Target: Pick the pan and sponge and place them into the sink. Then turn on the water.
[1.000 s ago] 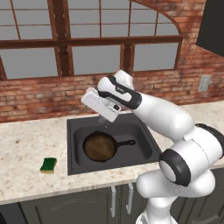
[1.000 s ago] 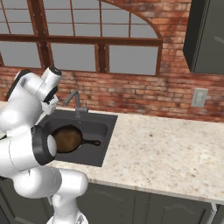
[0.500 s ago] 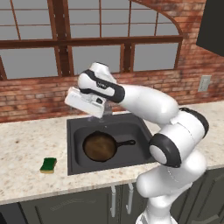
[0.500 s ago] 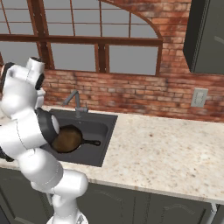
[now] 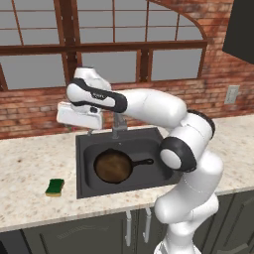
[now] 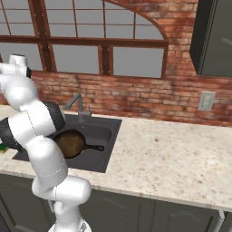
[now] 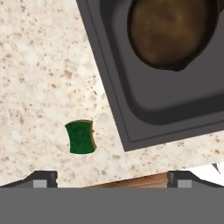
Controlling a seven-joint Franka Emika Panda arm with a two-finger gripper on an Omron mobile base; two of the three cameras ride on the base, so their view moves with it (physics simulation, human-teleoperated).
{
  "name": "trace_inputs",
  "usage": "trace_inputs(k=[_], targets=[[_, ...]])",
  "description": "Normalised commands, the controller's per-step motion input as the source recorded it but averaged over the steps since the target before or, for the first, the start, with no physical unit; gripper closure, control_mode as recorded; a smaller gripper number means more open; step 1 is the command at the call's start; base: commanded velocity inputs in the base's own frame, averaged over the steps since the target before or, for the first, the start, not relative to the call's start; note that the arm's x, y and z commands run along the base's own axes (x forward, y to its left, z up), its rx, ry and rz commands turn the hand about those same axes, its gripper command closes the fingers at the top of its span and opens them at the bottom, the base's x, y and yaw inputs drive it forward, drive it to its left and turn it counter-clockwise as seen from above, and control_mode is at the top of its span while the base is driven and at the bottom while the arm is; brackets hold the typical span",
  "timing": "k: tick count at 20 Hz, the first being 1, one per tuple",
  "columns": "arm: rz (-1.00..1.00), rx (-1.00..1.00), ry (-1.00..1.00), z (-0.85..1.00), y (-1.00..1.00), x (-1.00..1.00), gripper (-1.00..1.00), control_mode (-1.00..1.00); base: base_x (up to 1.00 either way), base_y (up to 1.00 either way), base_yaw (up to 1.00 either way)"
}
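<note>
The pan (image 5: 113,166) lies inside the sink (image 5: 79,166), its short handle pointing right; it also shows in the right base view as the pan (image 6: 70,142) in the sink (image 6: 111,142). The sponge (image 5: 55,187) rests on the counter just left of the basin. My gripper (image 5: 87,129) hangs high above the sink's back left corner, open and empty. From the hand, the sponge (image 7: 81,137) lies well below my gripper (image 7: 112,179), with the pan (image 7: 173,33) and sink (image 7: 131,96) beside it. No water runs.
The grey faucet (image 5: 118,126) stands behind the basin, close to my hand, and appears as the faucet (image 6: 77,106) in the right base view. A brick wall and window run along the back. Speckled counter (image 6: 172,158) stretches to the right.
The arm has swung left, from above the sink's middle to over its back left corner. The pan stays in the sink and the sponge has not moved. The jaws remain open.
</note>
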Motion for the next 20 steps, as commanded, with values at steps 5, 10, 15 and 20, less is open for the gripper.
trace_inputs(k=[5,10,15,20], targets=[[0.07,-0.01,0.05,-0.41,0.31,-0.01,-1.0,-1.0,0.0,0.0,0.0],[0.06,-0.02,0.0,-0.49,0.27,-0.02,-1.0,-1.0,0.0,0.0,0.0],[0.02,-0.07,-0.03,-0.52,0.34,-0.32,-1.0,-1.0,0.0,0.0,0.0],[0.0,-0.07,-0.08,-0.52,0.27,-0.31,-1.0,-1.0,0.0,0.0,0.0]])
